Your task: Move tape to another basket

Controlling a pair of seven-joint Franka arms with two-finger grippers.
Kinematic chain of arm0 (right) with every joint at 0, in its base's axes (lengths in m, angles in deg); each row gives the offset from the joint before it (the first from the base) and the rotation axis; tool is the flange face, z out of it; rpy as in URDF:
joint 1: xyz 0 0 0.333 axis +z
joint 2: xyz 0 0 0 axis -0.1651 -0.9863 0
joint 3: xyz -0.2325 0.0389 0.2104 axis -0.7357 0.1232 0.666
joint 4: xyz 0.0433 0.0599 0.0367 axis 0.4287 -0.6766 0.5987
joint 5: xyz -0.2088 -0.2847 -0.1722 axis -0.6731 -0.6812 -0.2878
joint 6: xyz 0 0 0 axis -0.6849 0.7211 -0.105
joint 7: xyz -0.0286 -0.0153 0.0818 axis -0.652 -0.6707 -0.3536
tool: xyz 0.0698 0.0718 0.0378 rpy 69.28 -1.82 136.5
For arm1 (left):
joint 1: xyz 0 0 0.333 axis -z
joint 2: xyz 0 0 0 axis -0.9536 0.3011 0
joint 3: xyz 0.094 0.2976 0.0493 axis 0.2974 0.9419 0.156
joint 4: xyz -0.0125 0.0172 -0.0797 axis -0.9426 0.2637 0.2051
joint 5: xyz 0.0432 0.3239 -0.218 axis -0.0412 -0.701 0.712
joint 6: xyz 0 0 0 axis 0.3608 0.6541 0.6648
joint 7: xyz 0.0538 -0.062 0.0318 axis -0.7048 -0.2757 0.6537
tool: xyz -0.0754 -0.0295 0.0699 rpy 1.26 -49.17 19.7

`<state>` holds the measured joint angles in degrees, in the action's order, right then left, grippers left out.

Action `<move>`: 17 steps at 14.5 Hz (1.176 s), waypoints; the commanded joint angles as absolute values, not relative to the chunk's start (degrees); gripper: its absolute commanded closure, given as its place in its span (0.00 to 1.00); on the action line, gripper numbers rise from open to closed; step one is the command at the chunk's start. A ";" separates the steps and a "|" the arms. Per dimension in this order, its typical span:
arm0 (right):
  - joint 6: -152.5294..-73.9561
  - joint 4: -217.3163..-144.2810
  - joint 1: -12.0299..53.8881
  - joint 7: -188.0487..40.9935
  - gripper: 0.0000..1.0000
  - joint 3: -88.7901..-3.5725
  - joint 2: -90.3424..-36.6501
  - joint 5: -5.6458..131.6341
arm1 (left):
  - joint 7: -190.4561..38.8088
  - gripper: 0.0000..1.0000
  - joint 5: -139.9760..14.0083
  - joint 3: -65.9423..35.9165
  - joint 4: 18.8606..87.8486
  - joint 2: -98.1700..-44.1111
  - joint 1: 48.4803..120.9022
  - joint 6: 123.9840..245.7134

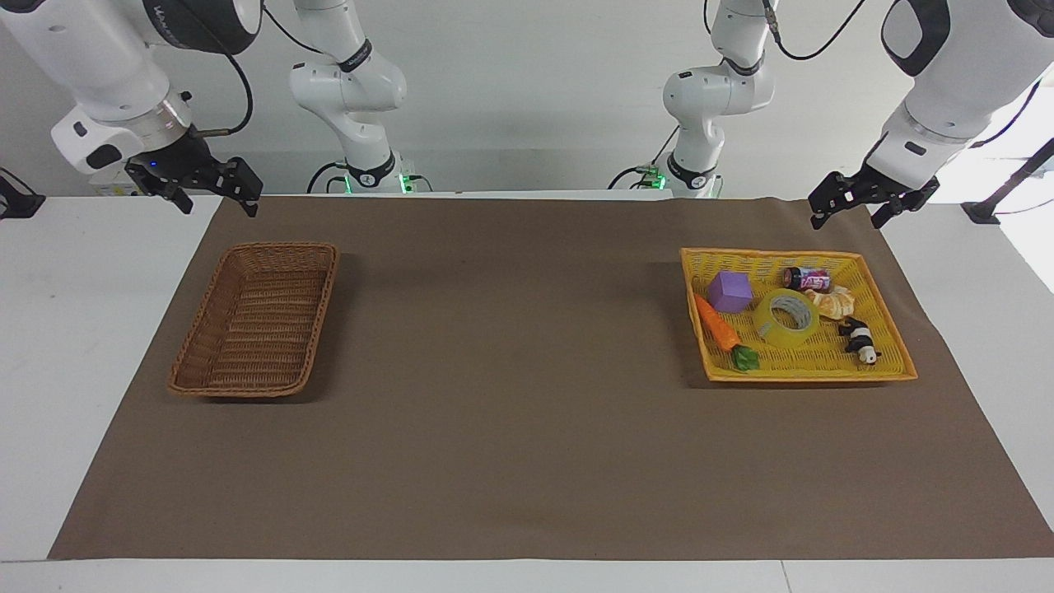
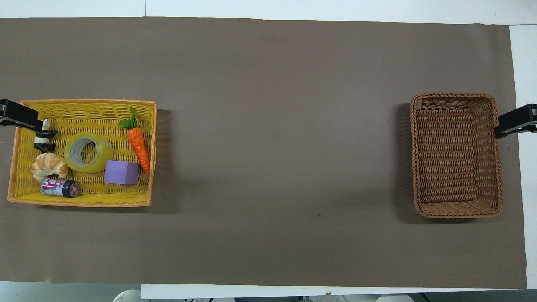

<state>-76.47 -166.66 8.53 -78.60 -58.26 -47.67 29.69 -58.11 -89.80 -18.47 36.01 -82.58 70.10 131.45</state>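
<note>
Tape (image 1: 786, 318) lay on its side in the yellow basket (image 1: 888, 360) at my left arm's end of the tabletop (image 1: 510, 461), nothing of the move yet begun. Going across the facing view from its left edge: my right claw (image 1: 212, 191) hung in the air over the mat's edge, near the corner of the brown wicker basket (image 1: 192, 377), its fingers parted and holding nothing. That basket stood empty, well apart from the yellow one, with a wide stretch of bare brown mat between them. Next came the yellow basket, where the tape sat in the middle, between a purple cube (image 1: 729, 291) and toy carrot (image 1: 715, 326) toward the table's middle and a croissant (image 1: 832, 303) and small panda figure (image 1: 859, 338) toward the table's end; a small can (image 1: 806, 278) lay nearer to me. Last, my left claw (image 1: 851, 203) hung over the mat's edge just above that basket's corner, also spread open and empty. By my reckoning, the whole job remained: reaching in, grasping the roll, carrying it across, and releasing it into the wicker basket.
</note>
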 commanded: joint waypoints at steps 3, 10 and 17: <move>-76.24 -167.84 8.45 -77.31 0.00 -58.13 -46.48 29.42 | -58.80 0.00 -90.93 -18.31 36.70 -83.05 69.66 131.02; -76.24 -167.84 8.45 -77.31 0.00 -58.13 -46.49 29.42 | -58.27 0.00 -90.93 -18.31 51.15 -88.30 66.25 150.98; -76.24 -167.84 8.45 -77.31 0.00 -58.13 -46.49 29.42 | -51.15 0.00 -90.93 -18.31 69.12 -86.66 62.02 169.85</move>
<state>-76.47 -166.66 8.53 -78.60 -58.27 -47.67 29.69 -53.40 -90.14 -18.04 65.37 -85.66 64.38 166.59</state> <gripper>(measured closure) 0.000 0.000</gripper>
